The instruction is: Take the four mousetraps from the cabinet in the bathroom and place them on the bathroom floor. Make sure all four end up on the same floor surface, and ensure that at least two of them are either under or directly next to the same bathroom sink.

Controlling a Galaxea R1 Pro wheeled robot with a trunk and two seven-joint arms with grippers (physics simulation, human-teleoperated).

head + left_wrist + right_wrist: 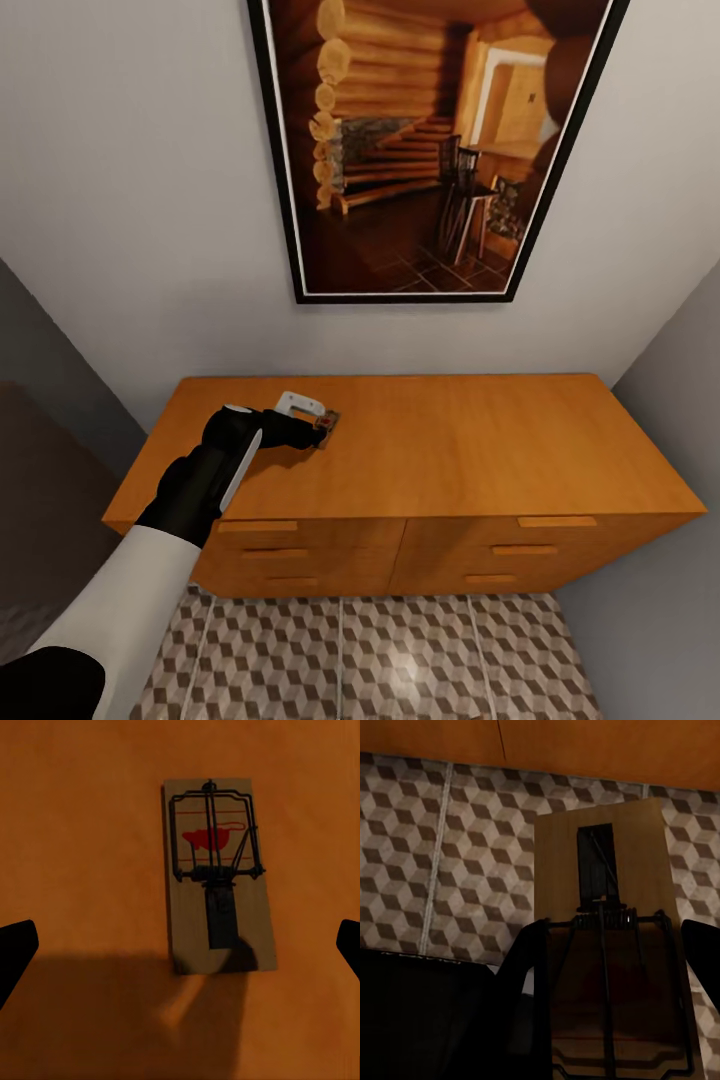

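A mousetrap (217, 874) lies flat on the cabinet (480, 450) top, toward the left half and nearer the back edge than the front, with the left gripper (318, 428) poised directly over it. In the left wrist view the board sits between the two dark fingertips (15, 952), which stand spread wide to either side, well apart from the wood and touching nothing. That spacing suits a straddling approach: the jaws look lined up to descend and close across the board's narrow width. The wire bar and a red mark on the board face upward, so the trap is right way up.

A second mousetrap (607, 945) shows in the right wrist view, held close before the camera with the bathroom floor (435, 855) and the cabinet's lower front behind it. The right gripper (611, 967) has its dark fingers (529, 967) flanking the board on both long sides, apparently pinching it; the contact itself is shadowed, so the hold is a judgement. Carrying one trap while reaching for another probably saves a trip.

The lower end of that held board is cut off by the picture's edge. From the head camera the trap on the cabinet is mostly covered by the gripper, and the drawer fronts are all shut, hiding any contents.
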